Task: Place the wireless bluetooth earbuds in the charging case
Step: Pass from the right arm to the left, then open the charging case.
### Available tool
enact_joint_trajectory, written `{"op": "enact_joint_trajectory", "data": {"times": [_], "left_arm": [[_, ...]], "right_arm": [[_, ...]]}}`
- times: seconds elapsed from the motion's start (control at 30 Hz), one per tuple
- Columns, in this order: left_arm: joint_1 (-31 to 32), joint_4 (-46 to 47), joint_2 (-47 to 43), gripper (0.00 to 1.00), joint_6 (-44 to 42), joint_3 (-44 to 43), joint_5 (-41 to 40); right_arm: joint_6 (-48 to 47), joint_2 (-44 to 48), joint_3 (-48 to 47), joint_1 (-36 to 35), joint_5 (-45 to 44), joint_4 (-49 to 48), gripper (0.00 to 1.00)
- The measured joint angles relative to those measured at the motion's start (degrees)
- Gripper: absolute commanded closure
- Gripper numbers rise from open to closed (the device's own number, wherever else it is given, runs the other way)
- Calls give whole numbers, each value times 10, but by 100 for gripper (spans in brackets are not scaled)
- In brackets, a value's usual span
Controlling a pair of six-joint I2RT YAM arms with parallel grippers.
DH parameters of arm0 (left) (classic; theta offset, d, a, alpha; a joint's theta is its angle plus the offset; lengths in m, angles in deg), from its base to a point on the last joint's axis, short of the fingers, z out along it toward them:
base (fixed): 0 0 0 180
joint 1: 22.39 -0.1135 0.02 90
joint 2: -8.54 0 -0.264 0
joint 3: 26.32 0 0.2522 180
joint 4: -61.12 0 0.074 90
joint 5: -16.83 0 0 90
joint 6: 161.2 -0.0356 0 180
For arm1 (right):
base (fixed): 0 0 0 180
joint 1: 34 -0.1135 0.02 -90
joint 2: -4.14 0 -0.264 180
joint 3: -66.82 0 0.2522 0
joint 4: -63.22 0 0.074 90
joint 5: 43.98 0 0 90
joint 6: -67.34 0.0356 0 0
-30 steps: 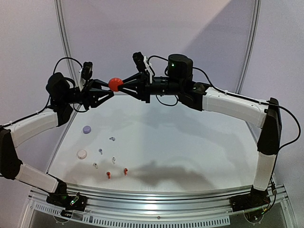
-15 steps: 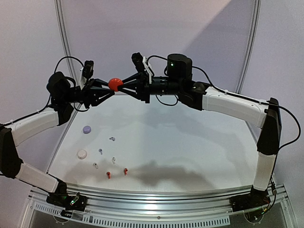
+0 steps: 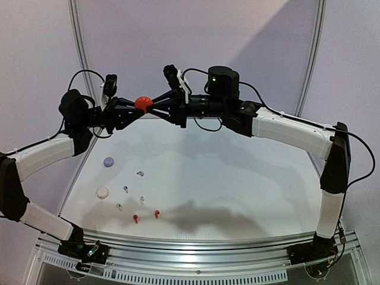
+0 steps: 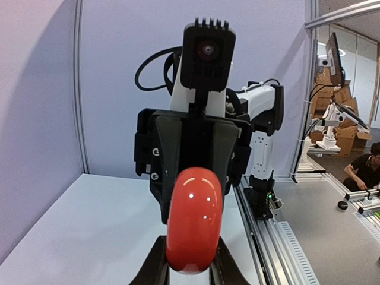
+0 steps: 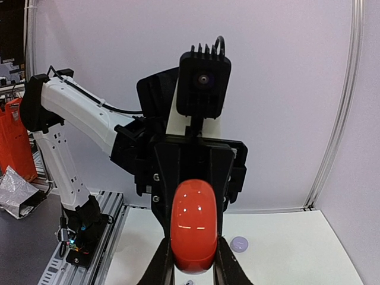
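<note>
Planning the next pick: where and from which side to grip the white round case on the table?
Likely across its round rim, coming straight down: the white case lies flat as a low disc, so a sideways approach finds little wall. The nearest white earbud sits apart, leaving room.

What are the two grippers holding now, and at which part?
One red round case, midair; left gripper and right gripper each clamp an opposite edge.

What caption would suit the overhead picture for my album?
The left gripper and right gripper hold a red case aloft together; earbuds lie on the table.
</note>
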Motion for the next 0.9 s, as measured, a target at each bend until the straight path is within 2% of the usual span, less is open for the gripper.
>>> {"op": "enact_joint_trajectory", "data": {"times": [0.07, 0.17, 0.3, 0.5, 0.7, 0.9], "left_arm": [[0, 0, 0, 100, 0, 0, 1], [3, -3, 0, 100, -16, 0, 11], [4, -29, 0, 100, -75, -3, 21], [4, -104, 0, 100, -208, -24, 32], [8, -211, -5, 100, -366, -42, 9], [12, -295, -9, 100, -475, -54, -13]], "right_arm": [[1, 0, 0, 0, -2, 1, 49], [-1, 0, -1, 0, -18, 11, 41], [-13, 0, -1, 0, -30, 23, 40], [-20, 0, -1, -1, -34, 33, 42], [-23, -7, -10, -1, -41, 54, 44], [-33, -23, -39, -2, -41, 82, 45]]}}
